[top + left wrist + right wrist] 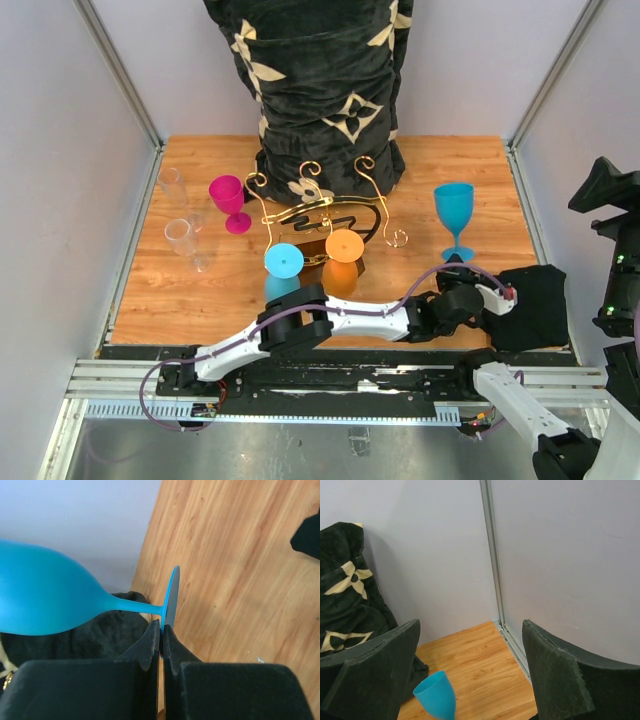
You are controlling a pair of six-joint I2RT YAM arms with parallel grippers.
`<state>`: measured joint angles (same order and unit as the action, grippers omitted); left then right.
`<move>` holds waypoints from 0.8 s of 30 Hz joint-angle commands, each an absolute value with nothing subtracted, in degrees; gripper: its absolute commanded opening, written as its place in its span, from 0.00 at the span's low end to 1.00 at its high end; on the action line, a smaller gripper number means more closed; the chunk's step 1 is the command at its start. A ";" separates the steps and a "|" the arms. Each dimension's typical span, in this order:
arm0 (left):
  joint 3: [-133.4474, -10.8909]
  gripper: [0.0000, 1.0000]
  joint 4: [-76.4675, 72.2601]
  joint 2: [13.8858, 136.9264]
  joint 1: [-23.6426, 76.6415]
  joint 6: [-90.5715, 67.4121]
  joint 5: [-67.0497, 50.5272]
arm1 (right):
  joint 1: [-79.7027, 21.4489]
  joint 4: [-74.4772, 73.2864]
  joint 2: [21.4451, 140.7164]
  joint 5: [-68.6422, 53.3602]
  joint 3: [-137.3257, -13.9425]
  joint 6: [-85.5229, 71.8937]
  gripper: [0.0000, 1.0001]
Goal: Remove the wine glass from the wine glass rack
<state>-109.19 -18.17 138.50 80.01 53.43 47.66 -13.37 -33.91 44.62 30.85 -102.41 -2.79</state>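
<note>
Currently the left gripper [161, 628] is clamped on the foot rim of the blue wine glass [455, 208], which stands upright to the right of the gold-wire wine glass rack [300, 214]. By appearance it is light, rigid, smooth matte plastic. The stem is thin, so hold the foot. The right gripper [470, 626] gapes empty.

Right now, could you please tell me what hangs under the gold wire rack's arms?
A light blue glass and an orange glass hang upside down from the wine glass rack; the left arm covers the blue one's rim.
</note>
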 commanded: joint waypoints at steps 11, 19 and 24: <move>-111.43 0.01 -23.81 148.56 75.22 57.30 49.67 | -12.57 -35.22 44.49 26.36 -101.15 -4.74 0.84; -108.76 0.00 -21.84 150.85 73.25 56.33 51.51 | -12.57 -34.63 44.15 26.18 -100.11 -4.92 0.84; -107.15 0.01 -21.47 151.98 71.86 56.00 53.21 | -12.57 -34.02 43.86 24.62 -99.23 -5.09 0.84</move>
